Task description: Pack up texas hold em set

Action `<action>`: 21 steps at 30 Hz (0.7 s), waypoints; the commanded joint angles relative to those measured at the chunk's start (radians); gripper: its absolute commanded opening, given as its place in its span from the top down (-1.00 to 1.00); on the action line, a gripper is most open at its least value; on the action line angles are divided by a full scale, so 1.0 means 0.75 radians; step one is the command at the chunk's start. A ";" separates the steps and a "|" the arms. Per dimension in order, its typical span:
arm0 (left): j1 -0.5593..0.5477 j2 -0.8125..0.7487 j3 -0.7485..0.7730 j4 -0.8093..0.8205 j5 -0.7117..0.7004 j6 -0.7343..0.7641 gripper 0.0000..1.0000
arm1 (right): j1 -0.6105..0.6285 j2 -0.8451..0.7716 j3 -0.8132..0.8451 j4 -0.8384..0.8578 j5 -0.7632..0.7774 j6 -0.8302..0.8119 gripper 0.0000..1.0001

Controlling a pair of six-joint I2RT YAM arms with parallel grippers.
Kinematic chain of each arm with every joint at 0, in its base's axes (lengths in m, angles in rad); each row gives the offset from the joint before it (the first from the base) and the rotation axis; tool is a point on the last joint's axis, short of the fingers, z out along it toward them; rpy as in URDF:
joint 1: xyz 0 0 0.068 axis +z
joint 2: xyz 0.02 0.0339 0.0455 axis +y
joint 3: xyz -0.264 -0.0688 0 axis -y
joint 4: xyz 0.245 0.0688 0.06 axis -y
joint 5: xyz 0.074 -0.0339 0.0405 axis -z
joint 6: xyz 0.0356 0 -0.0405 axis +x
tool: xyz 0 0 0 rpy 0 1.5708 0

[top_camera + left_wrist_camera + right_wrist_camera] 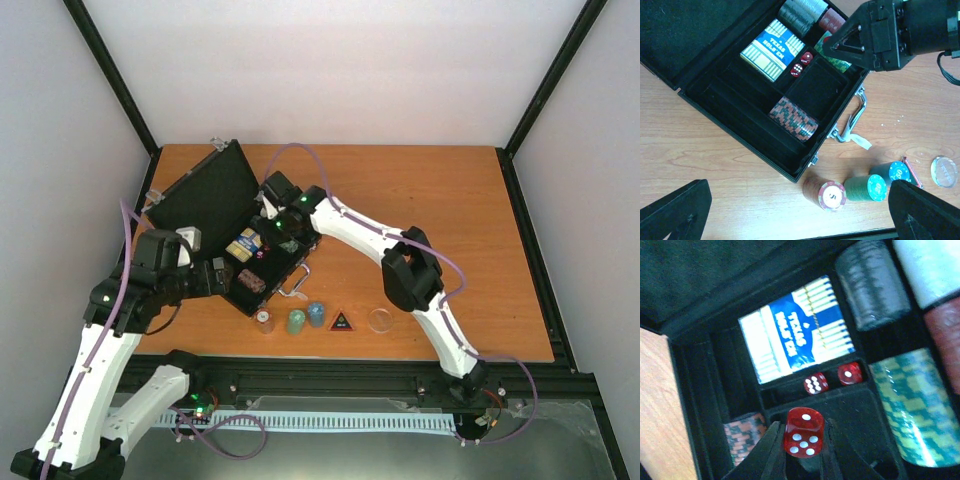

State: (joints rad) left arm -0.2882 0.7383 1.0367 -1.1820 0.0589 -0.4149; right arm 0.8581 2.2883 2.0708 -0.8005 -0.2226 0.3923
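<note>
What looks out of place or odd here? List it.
Nothing spilled or damaged. Three chip stacks, the black triangle and clear disc sit outside the case, on the table by its handle. One red die is pinched in the right end effector above the case.

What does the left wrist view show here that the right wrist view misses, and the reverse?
Left wrist only: three chip stacks and the disc on the table, plus the handle. Right wrist only: a clear view of the red die pinched in the right gripper. Both: the blue deck and two dice lying in the case.
</note>
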 commanded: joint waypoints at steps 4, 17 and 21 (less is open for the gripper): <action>-0.006 -0.017 0.024 -0.051 -0.027 -0.013 -0.99 | 0.036 0.097 0.085 0.071 -0.154 0.009 0.65; -0.006 -0.023 0.023 -0.078 -0.034 0.003 -0.99 | 0.065 0.246 0.226 0.055 -0.175 0.032 0.65; -0.006 -0.028 0.023 -0.091 -0.041 0.013 -1.00 | 0.067 0.272 0.222 0.052 -0.155 0.041 0.65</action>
State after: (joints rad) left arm -0.2882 0.7292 1.0367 -1.2301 0.0437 -0.4145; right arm 0.9039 2.4619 2.2097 -0.7601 -0.3420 0.4099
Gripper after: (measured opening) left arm 0.997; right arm 0.184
